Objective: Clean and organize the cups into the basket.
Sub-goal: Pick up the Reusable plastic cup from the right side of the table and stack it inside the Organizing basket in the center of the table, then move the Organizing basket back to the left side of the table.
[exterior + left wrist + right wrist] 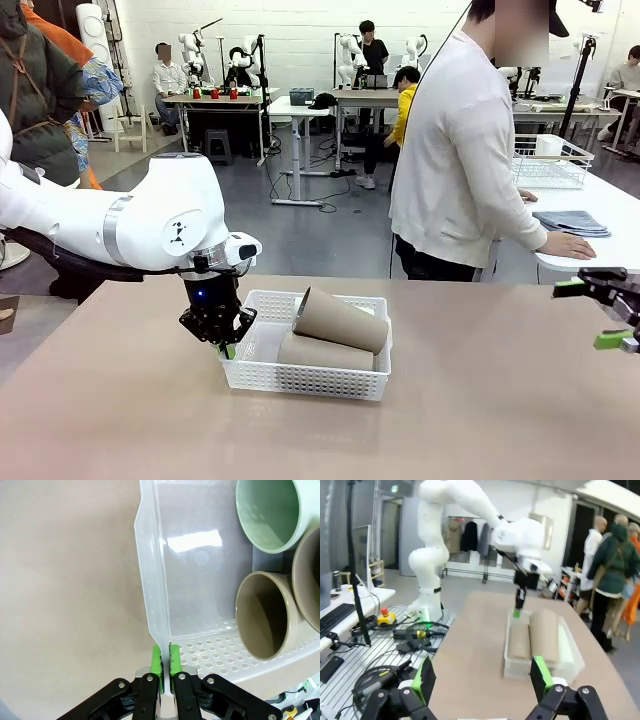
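Lying on their sides in the basket (150,580), all three cups look stowed: the mint cup (270,512) and two tan cups (262,615) sit just beyond and beside the left gripper (165,661), whose green pads pinch the basket's thin translucent rim. Only nudging remains (my guess). The right gripper (482,677) gapes empty, well apart.

On my feeds the bench (480,420) reads a flat beige. The basket (300,377) is white, its sides a fine lattice, its floor smooth and solid. I count two tan-brown cups (340,320) and one mint green cup (270,512). Both grippers are black with bright green pads (540,675). The person's top (450,160) is off-white.
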Controlling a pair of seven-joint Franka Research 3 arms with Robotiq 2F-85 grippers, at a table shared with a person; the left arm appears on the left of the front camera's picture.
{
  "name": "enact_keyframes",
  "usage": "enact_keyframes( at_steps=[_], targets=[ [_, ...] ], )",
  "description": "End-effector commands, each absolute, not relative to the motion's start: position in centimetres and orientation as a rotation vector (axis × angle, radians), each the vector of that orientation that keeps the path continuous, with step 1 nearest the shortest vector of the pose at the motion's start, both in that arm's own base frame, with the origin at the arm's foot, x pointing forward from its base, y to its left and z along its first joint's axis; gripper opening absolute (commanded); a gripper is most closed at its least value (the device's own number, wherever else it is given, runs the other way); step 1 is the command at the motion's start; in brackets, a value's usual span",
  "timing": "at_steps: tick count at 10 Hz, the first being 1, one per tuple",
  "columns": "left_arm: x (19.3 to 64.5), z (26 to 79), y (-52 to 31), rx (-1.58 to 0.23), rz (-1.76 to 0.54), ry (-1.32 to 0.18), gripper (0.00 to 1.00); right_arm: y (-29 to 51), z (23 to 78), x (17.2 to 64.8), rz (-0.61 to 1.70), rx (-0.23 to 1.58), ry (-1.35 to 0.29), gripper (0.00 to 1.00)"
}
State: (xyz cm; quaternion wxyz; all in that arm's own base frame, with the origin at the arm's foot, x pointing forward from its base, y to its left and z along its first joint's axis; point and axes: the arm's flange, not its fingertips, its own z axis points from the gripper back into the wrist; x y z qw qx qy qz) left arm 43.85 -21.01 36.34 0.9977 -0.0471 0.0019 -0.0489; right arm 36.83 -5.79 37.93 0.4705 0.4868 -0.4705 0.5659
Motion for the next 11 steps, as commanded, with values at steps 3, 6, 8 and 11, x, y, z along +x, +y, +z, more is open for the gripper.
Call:
enact_keyframes(
  at_steps=[3, 6, 8, 11],
  targets=[
    [43.8, 36.3, -21.0, -0.086, -0.104, 0.003, 0.04, -8.9, 36.7, 37.8, 1.210, 1.080, -1.002, 1.00],
    [43.8, 36.3, -21.0, -0.086, -0.104, 0.003, 0.04, -8.8, 35.7, 37.9, 1.255, 1.093, -1.061, 1.00],
    [43.8, 36.3, -21.0, -0.086, -0.104, 0.003, 0.04, -8.8, 35.7, 37.9, 1.255, 1.093, -1.061, 1.00],
    [43.8, 36.3, -21.0, -0.086, -0.104, 0.003, 0.04, -8.8, 35.7, 37.9, 1.255, 1.093, -1.061, 1.00]
  ],
)
